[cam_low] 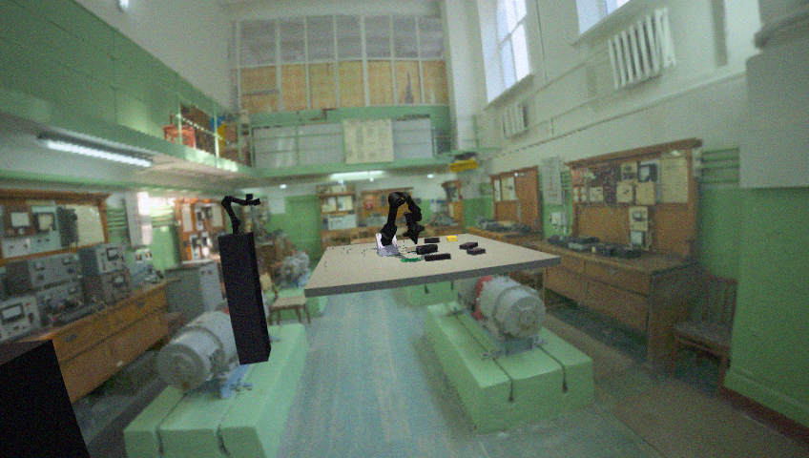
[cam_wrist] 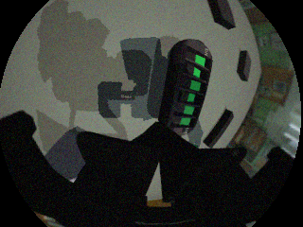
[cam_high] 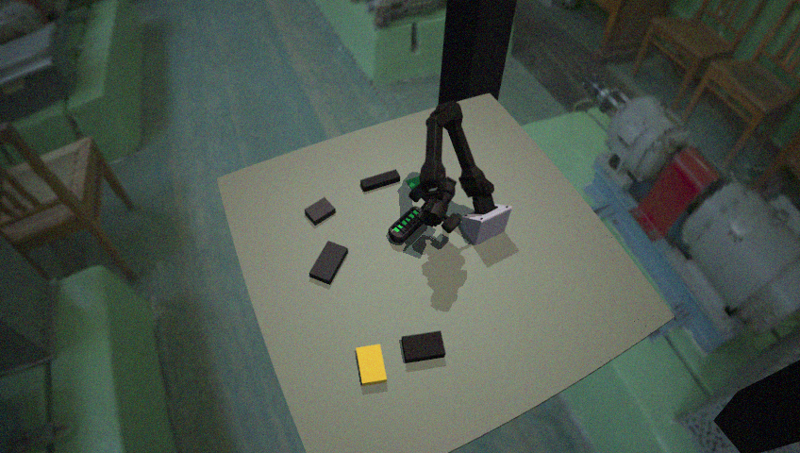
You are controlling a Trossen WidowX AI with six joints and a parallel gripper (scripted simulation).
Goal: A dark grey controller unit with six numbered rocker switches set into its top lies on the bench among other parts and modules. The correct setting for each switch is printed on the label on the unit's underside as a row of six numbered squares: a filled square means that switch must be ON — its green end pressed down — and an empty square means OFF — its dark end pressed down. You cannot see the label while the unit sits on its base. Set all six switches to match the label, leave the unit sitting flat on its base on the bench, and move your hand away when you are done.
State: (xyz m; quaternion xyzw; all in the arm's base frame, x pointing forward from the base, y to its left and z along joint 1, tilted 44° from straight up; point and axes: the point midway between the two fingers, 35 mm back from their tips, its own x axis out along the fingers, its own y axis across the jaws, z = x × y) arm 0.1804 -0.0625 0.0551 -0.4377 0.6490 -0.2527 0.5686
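The dark grey controller unit (cam_high: 405, 226) (cam_low: 426, 248) (cam_wrist: 177, 85) sits on the bench with its six rocker switches facing up. All six show a green end in the wrist view, in a slightly uneven row. Which ends are pressed down is hard to tell. Its underside label is hidden. My gripper (cam_wrist: 157, 125) is shut and empty. In the wrist view its fingertips appear just below the near end of the unit; in the top view the hand is above the bench beside the unit. I cannot tell the exact gap.
Dark blocks lie around: a long bar (cam_high: 379, 179) (cam_wrist: 219, 128), a small block (cam_high: 320, 210) (cam_wrist: 244, 65), a flat block (cam_high: 328, 261) (cam_wrist: 222, 13) and another (cam_high: 423, 345). A yellow block (cam_high: 371, 364) lies beside the last. A green part (cam_high: 413, 182) (cam_low: 410, 259) is partly behind the arm.
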